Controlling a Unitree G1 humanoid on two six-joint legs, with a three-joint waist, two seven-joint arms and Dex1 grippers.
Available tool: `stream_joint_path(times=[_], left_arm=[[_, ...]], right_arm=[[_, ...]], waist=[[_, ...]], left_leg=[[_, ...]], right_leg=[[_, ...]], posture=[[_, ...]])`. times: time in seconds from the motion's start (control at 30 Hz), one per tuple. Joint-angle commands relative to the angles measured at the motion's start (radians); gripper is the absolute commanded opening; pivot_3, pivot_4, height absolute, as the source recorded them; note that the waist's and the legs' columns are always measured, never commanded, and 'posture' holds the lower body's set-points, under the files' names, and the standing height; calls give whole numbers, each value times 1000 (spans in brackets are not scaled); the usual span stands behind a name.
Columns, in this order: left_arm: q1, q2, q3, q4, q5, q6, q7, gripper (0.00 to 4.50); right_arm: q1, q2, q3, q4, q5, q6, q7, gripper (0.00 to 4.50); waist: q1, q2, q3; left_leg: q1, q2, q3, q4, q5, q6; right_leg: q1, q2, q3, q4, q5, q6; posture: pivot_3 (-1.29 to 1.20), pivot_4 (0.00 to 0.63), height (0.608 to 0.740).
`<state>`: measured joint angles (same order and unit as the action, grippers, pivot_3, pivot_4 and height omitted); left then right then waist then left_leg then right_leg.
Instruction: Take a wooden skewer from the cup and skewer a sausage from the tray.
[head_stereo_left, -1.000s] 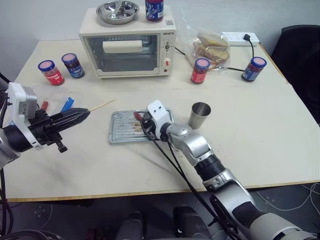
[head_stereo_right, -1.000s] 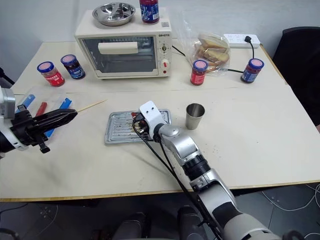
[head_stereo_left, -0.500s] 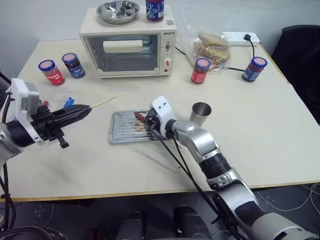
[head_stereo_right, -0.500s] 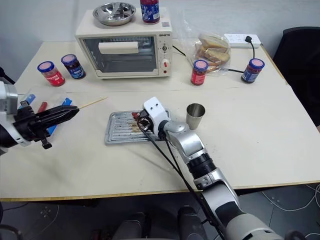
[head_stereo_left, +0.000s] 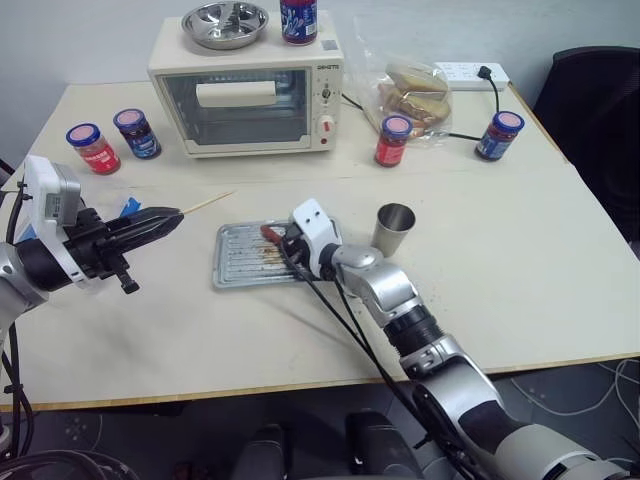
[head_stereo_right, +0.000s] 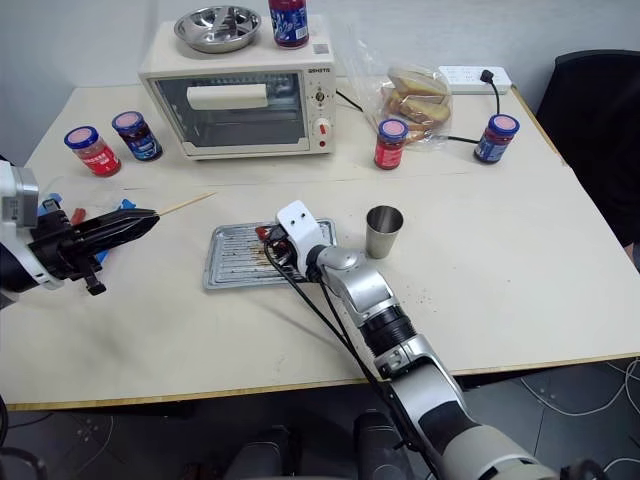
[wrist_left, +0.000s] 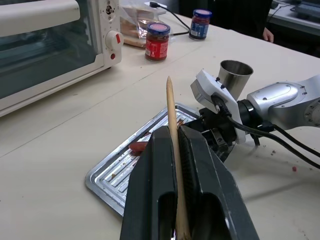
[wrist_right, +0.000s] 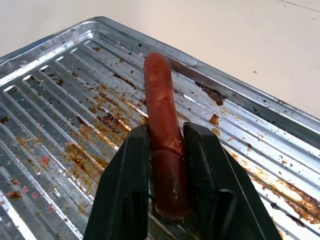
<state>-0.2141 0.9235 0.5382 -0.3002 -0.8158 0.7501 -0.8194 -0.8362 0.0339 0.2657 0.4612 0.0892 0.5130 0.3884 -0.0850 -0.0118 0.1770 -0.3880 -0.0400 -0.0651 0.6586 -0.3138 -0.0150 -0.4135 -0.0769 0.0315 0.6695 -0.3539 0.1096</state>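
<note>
- Pale desk (head_stereo_left: 560, 260) under everything, with a toaster oven (head_stereo_left: 245, 82) at the back and jars to both sides of it.
- Your right hand (wrist_right: 167, 170) pinches the sausage (wrist_right: 162, 125) between its two black fingers, over the far-middle part of the tray (head_stereo_left: 235, 262); the sausage's free end sticks out past the fingertips, toward the tray's far edge.
- Your left hand (head_stereo_left: 160, 222) is pressed together on the wooden skewer (head_stereo_left: 205, 205), held above the desk left of the tray, well apart from the sausage.
- The skewer's point aims rightward and away (roughly toward the tray's far-left corner), so its long axis passes behind the sausage rather than into it.
- The cup (head_stereo_left: 395, 228) stands just right of the tray, beside your right wrist.
- Judging from this, the skewer must travel right and nearer, and one hand must turn so point and sausage share a line; the sausage is short and smooth, so an off-centre stab could slip.
</note>
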Motion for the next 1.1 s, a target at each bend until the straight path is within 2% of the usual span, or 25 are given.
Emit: stream_joint_path(times=[0.03,0.07,0.2,0.33,0.47,0.6,0.77,0.93,1.1], left_arm=[[6,1,29,-18,2,-24,6,0],[5,-1,26,-18,2,-25,6,0],[-8,-8,7,-8,5,-34,2,0],[-43,-3,-28,25,5,-42,-23,0],[-120,33,-103,88,5,-42,-106,0],[-229,89,-194,143,-40,14,-259,0],[-329,135,-302,151,-86,88,-438,0],[-376,139,-404,104,-78,100,-559,0],[-401,94,-455,113,-39,71,-563,0]], right_arm=[[14,9,-7,7,-14,5,0,625],[17,10,-6,-2,-14,10,0,405],[27,-2,-13,-62,-8,45,15,386],[34,-78,-14,-222,14,140,90,386],[14,-347,25,-528,100,304,364,386],[6,-726,4,-800,306,460,721,386],[-46,-956,-94,-887,518,571,945,386],[-73,-1012,-116,-876,576,603,955,386],[-78,-1012,-137,-888,612,628,925,386]], waist=[[0,0,0],[0,0,0],[1,0,0],[4,0,0],[18,1,1],[33,1,1],[30,2,2],[31,2,2],[41,2,2]], left_leg=[[0,0,0,0,0,0],[0,0,0,0,0,0],[0,0,0,0,0,0],[0,0,0,0,0,0],[-3,-1,0,2,0,0],[-4,-1,-1,2,-1,2],[-3,-1,-1,1,-2,3],[-2,0,-1,1,-2,2],[-3,0,-1,3,-2,2]], right_leg=[[0,0,0,0,0,0],[0,0,0,0,0,0],[0,0,0,0,0,0],[0,0,0,0,0,0],[-1,-1,0,0,0,0],[-1,-1,-1,-7,0,0],[0,0,0,-10,0,0],[1,0,0,-9,0,0],[0,0,1,-9,0,0]], posture=[[0,150,740],[0,150,740],[0,150,740],[0,150,740],[0,150,740],[0,150,740],[0,150,740],[0,150,740],[0,150,740]])
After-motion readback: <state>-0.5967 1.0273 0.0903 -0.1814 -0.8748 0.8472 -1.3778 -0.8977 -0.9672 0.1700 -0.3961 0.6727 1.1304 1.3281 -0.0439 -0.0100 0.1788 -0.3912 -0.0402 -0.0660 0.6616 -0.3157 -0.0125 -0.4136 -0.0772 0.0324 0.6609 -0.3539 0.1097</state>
